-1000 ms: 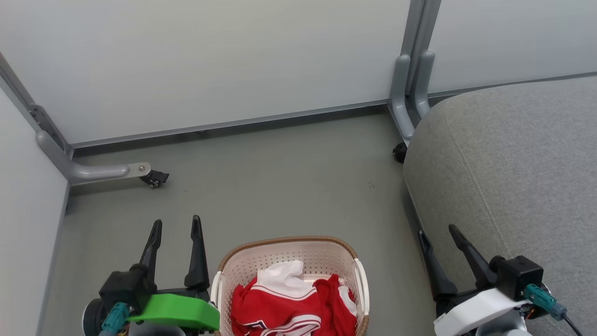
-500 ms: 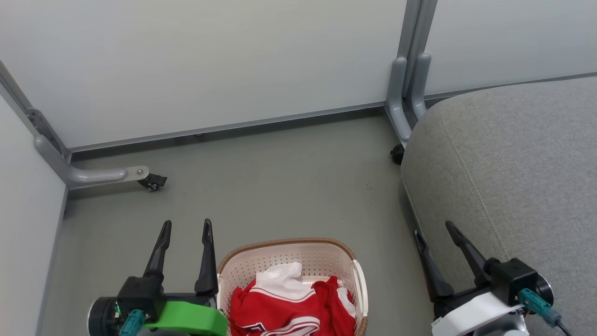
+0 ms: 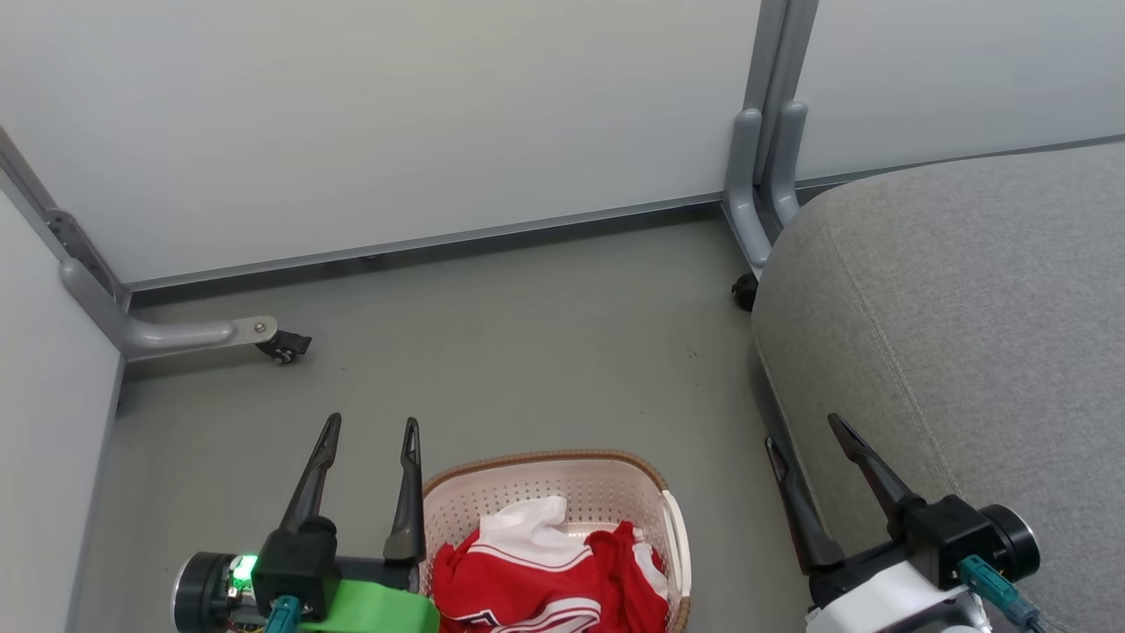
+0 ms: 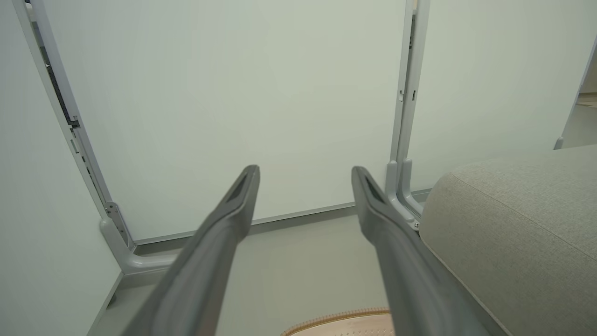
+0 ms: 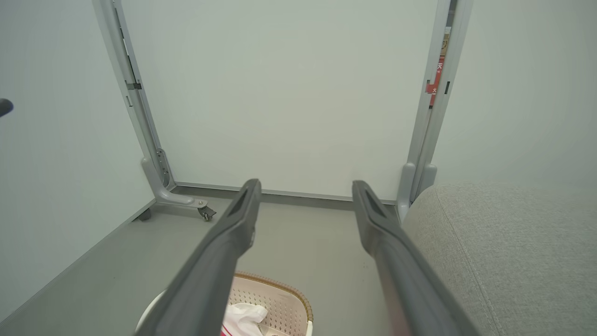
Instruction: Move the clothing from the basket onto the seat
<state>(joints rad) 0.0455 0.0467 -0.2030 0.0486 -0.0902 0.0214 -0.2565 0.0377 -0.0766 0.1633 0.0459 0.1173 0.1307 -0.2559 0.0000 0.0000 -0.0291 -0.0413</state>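
Right now your left tool (image 3: 373, 420) sits w/ fingers apart, empty, just beside the left rim of the basket (image 3: 545, 459). Your right tool (image 3: 802, 430) is also spread apart & empty, at the near edge of the seat (image 3: 967, 308). Clothing (image 3: 549, 576) lies bunched inside the basket: red w/ white trim, a white fold on top. Basket stands on the floor (image 3: 527, 352), near the seat but apart from it. Both wrist views confirm fingers wide apart.

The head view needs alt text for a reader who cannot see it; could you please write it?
A cream basket of red clothing sits on the floor between the open left gripper and open right gripper. The grey seat lies to its right.
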